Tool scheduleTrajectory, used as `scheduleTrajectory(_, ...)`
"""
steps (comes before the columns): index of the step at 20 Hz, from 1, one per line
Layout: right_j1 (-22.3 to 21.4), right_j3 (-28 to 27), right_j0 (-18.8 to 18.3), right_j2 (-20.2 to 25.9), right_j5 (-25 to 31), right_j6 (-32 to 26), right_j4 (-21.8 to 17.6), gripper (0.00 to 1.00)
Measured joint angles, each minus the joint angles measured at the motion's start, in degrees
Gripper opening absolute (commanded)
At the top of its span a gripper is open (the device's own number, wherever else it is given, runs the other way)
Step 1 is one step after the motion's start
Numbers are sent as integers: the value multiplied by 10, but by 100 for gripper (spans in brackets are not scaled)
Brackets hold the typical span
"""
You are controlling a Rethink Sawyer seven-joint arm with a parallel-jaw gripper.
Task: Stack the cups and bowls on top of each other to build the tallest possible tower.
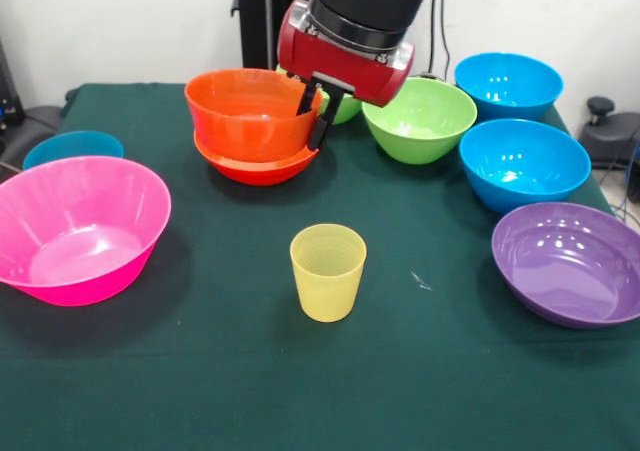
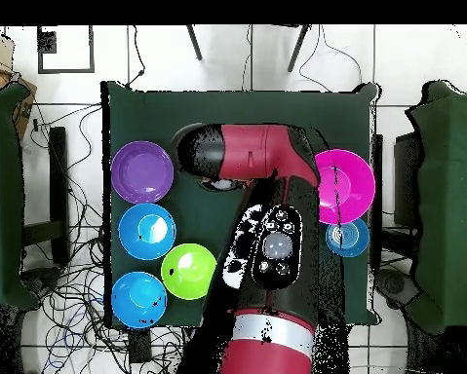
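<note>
1. Pincer astride right rim of upper orange bowl — one finger inside, one outside, apparently clamped on the wall.
2. Upper orange bowl nested in second orange bowl, far centre of bench; both upright, mouths up, axis vertical.
3. Risk: rim-only grip — could tilt or slip on lifting, or drag lower bowl along.
4. Yellow cup upright, mouth up, long axis vertical, near centre, well apart.
5. Pink bowl upright, level on the bench.
</note>
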Motion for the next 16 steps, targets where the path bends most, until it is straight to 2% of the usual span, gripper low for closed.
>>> scheduleTrajectory(7,13,-46,8,0,53,0,0,0)
scheduleTrajectory(16,26,-84,10,0,58,0,0,0)
